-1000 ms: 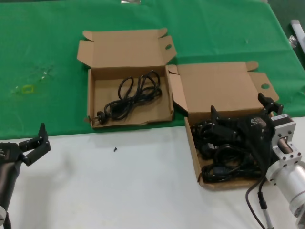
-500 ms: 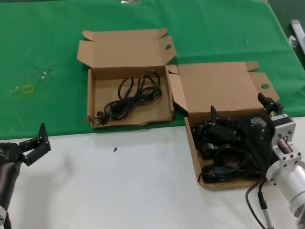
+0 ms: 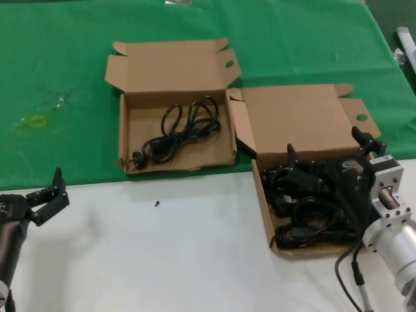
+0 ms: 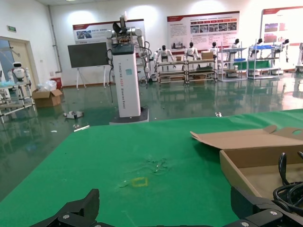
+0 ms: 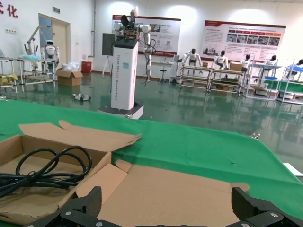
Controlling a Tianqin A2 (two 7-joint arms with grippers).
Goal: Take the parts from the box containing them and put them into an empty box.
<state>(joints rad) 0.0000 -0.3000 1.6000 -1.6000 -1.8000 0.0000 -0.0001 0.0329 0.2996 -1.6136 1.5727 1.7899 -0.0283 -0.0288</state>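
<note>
Left gripper (image 3: pixel 47 195): jaws spread wide, holding nothing, low over the tabletop (image 3: pixel 162 253). Box (image 3: pixel 175 133) ahead to its right: one cord (image 3: pixel 179 133). Right gripper (image 3: pixel 328 153): wide open, nothing held, over the cords (image 3: pixel 305 218) in the second box (image 3: pixel 265 205).

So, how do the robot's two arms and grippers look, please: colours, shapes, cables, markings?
Both grippers are matte black with angular, forked jaws. The left gripper sits on a rounded black forearm with no cable showing. The right gripper carries a small pale marking on its black body and joins a silver metal wrist block and cylinder, with a dark cable trailing beside it.
</note>
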